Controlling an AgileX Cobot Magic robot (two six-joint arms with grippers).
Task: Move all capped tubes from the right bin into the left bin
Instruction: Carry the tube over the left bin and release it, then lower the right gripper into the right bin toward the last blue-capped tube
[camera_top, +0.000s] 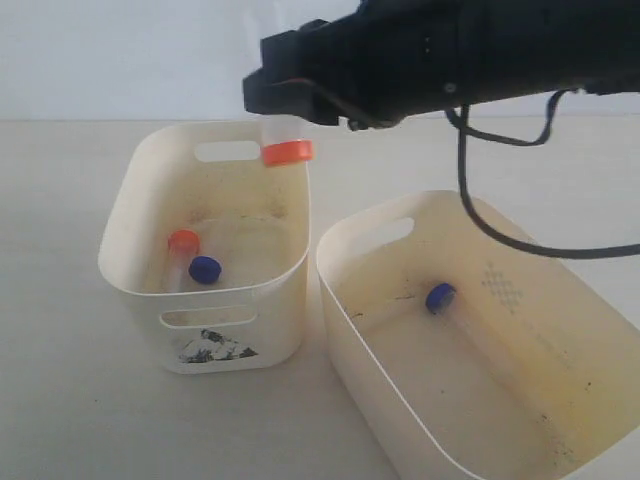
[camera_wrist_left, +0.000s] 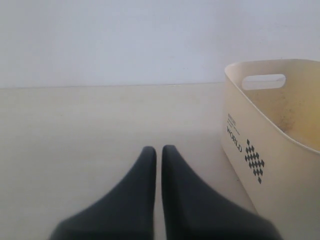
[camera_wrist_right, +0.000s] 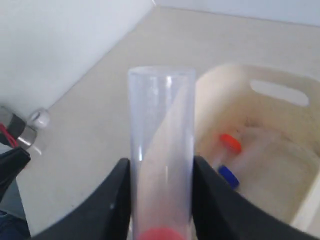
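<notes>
Two cream bins stand close together on the pale desk (camera_top: 60, 400) in the exterior view. The left bin (camera_top: 125, 225), with a torn black-and-white sticker on its front, holds an orange-capped tube (camera_top: 183, 241) and a blue-capped tube (camera_top: 205, 268) just beside each other. The right bin (camera_top: 560, 320), with a faint dotted diamond on its inner wall, holds a lone blue-capped tube (camera_top: 440, 297) near its slot-handle end. The right hand (camera_top: 283, 112) reaches across from the right and grips the held tube (camera_top: 281, 135) cap down, its orange cap about level with the left bin's back rim, near the rear corner.

The left wrist view shows the left hand (camera_wrist_left: 158, 152) above the desk; its dark fingers (camera_wrist_left: 142, 175) are drawn almost together, with a thin slit between them and nothing in it. A cream tub (camera_wrist_left: 280, 115) with a slot handle and a printed checkered diamond stands near; I cannot tell which bin it is.

The right wrist view shows the right hand (camera_wrist_right: 161, 170) clamped on the held tube (camera_wrist_right: 161, 125), a dark finger on either side and the cap at the near end. Beyond it lies the left bin (camera_wrist_right: 215, 90), with the orange-capped tube (camera_wrist_right: 231, 142) and the blue-capped tube (camera_wrist_right: 228, 176) inside.
</notes>
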